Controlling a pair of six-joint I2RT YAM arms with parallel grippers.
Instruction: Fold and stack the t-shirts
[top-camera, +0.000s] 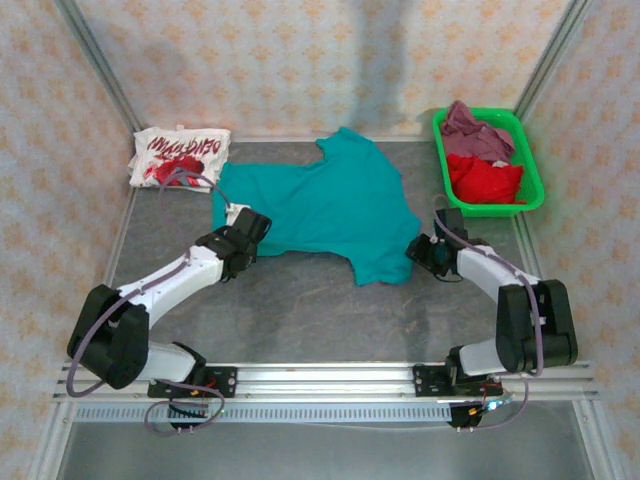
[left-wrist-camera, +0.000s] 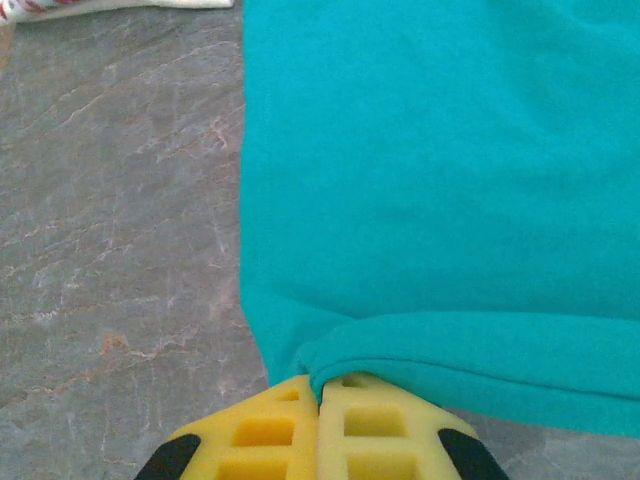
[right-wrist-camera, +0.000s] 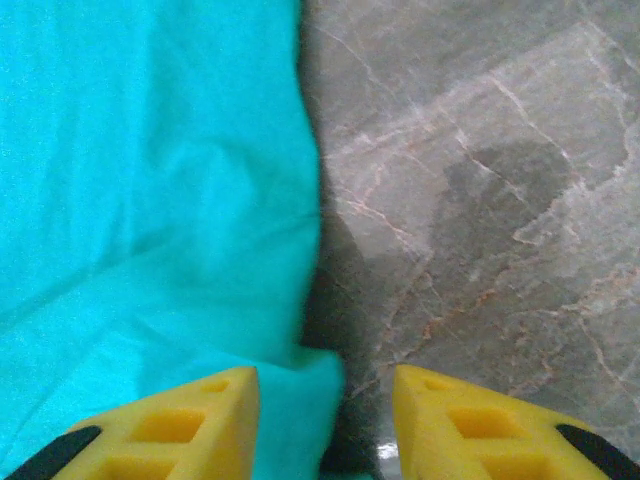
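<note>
Teal t-shirt (top-camera: 320, 200) is spread out mostly flat in the middle of the grey marble-look bench (top-camera: 300, 310), collar end toward the right, lying a bit crooked.

Left claw (top-camera: 236, 215) is parked at the shirt's left edge. On the left wrist cam the claw (left-wrist-camera: 320, 385) has its yellow fingers (left-wrist-camera: 270, 430) pressed right together, with a small fold of the teal cloth (left-wrist-camera: 440, 180) pinched at the tips. So it's closed tight with a grip on the hem. The rest of the fabric lies flat on the bench (left-wrist-camera: 120, 200) beyond it, and a sliver of the white t-shirt (left-wrist-camera: 120, 5) peeks in at the top-left corner.

Right claw (top-camera: 415, 248) is at the shirt's right side, down by the near corner. On the right wrist cam the claw (right-wrist-camera: 325, 375) is partway open with a clear gap. The teal edge (right-wrist-camera: 150, 180) runs up through that gap and bunches against the finger (right-wrist-camera: 190, 420) on the left of the view. The other finger is over bare bench (right-wrist-camera: 480, 200). It isn't clamping anything.

Other shirts: the white t-shirt (top-camera: 180, 157) with red print sits folded in the back-left corner, right beside the teal one; can't tell if they touch. Green basket (top-camera: 497, 209) at back right holds the mauve t-shirt (top-camera: 478, 132) toward the wall and the red t-shirt (top-camera: 485, 180) in front of it, both crumpled.
</note>
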